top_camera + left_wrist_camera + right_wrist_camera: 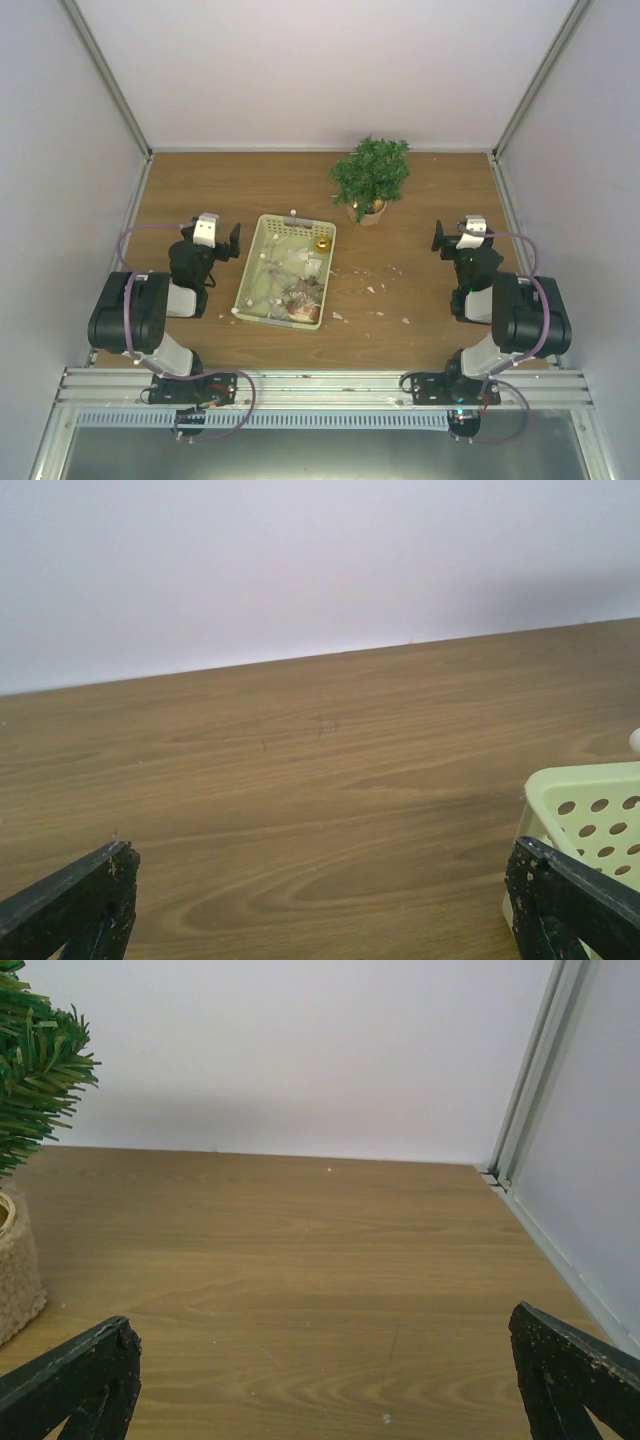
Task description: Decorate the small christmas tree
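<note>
The small christmas tree (371, 173) stands at the back of the table, right of centre, with a gold ball (377, 206) low on it by its brownish pot. Its branches and pot show at the left edge of the right wrist view (30, 1070). A pale yellow-green basket (247, 290) holds ornaments, among them a gold ball (322, 244). A corner of the basket shows in the left wrist view (590, 810). My left gripper (218, 240) is open and empty, left of the basket. My right gripper (455, 238) is open and empty, right of the tree.
Small white crumbs (372, 289) lie on the wood between the basket and the right arm. White walls close the table at the back and sides, with a metal corner post (525, 1080) near the right gripper. A metal rail (320, 380) runs along the front edge.
</note>
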Controlling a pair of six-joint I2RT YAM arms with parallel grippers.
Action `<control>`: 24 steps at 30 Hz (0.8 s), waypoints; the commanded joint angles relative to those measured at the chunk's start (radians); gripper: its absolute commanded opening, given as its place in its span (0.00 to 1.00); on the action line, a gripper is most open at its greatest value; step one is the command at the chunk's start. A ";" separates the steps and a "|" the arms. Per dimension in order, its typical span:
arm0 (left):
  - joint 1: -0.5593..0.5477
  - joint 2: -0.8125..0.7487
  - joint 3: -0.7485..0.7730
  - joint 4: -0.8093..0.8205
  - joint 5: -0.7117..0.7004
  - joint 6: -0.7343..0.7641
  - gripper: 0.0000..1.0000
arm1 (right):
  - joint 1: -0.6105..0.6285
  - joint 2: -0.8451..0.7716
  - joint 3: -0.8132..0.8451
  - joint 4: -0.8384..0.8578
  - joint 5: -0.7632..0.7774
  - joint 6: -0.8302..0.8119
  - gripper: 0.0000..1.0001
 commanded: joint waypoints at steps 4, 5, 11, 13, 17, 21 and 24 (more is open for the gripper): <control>-0.003 0.005 -0.012 0.077 -0.016 -0.002 0.99 | 0.009 0.014 0.011 0.044 0.015 -0.018 1.00; -0.002 0.005 -0.012 0.077 -0.016 -0.002 0.99 | 0.008 0.013 0.012 0.044 0.015 -0.017 1.00; -0.002 0.007 -0.012 0.077 -0.016 -0.002 0.99 | 0.009 0.013 0.012 0.044 0.015 -0.019 0.99; -0.002 0.007 -0.011 0.078 -0.016 -0.002 0.99 | 0.008 0.015 0.012 0.043 0.015 -0.019 1.00; -0.001 0.006 -0.012 0.077 -0.016 -0.002 0.99 | 0.008 0.013 0.012 0.043 0.015 -0.018 0.99; -0.002 0.006 -0.012 0.078 -0.017 -0.002 0.99 | 0.009 0.013 0.011 0.044 0.015 -0.019 1.00; -0.002 0.000 -0.014 0.079 -0.002 0.003 0.99 | 0.008 0.014 0.011 0.044 0.015 -0.019 1.00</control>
